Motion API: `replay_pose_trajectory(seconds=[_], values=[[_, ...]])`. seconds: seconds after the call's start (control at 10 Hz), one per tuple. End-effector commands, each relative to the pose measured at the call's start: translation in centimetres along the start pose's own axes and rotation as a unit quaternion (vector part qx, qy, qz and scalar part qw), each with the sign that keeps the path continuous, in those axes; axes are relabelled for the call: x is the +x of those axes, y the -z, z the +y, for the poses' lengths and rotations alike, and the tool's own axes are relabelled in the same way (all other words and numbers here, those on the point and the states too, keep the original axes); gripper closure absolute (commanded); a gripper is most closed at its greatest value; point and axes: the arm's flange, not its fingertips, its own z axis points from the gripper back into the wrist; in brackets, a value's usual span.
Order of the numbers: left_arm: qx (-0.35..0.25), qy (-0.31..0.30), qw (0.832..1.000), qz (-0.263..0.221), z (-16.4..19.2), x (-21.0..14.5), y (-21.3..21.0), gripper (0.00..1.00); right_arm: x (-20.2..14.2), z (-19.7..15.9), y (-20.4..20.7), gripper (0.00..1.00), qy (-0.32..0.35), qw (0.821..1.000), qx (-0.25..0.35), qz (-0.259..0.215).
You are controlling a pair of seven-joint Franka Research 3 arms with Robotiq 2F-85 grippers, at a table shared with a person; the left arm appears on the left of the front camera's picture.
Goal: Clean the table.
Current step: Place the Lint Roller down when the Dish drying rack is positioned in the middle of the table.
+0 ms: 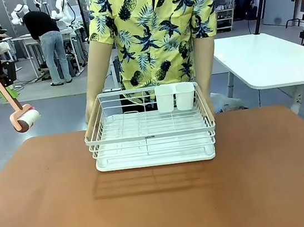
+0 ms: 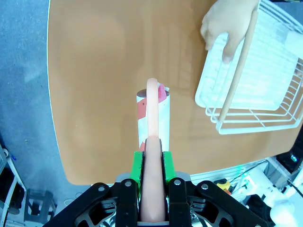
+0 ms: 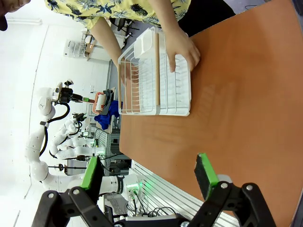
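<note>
Above the left edge of the matte reddish-brown table (image 1: 52,205), the left gripper (image 2: 152,163) pinched a pink-handled white lint roller (image 1: 24,117) aloft while the person gripped the white wire dish rack (image 1: 150,130), still resting on the table; the right gripper (image 3: 147,174) hung spread wide.

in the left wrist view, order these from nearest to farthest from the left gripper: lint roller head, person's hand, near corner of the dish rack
1. Lint roller: its handle is clamped in the left gripper, the head just beyond the fingers, over the table.
2. Dish rack near corner: to the picture's right, lower than the hand.
3. Person's hand: top right, gripping the rack's rim.
</note>
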Motion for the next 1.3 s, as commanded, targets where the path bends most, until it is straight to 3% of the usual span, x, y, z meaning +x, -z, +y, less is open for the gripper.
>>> replay_pose_trajectory(seconds=[0.0, 1.2], values=[[-0.002, 0.001, 1.0, -0.004, 0.13, -0.09, -0.16, 0.79, 0.09, 0.24, -0.15, 0.0, -0.005, 1.0, 0.008, -0.003], [-0.002, 0.001, 1.0, -0.004, 0.13, -0.09, -0.16, 0.79, 0.09, 0.24, -0.15, 0.0, -0.005, 1.0, 0.008, -0.003]])
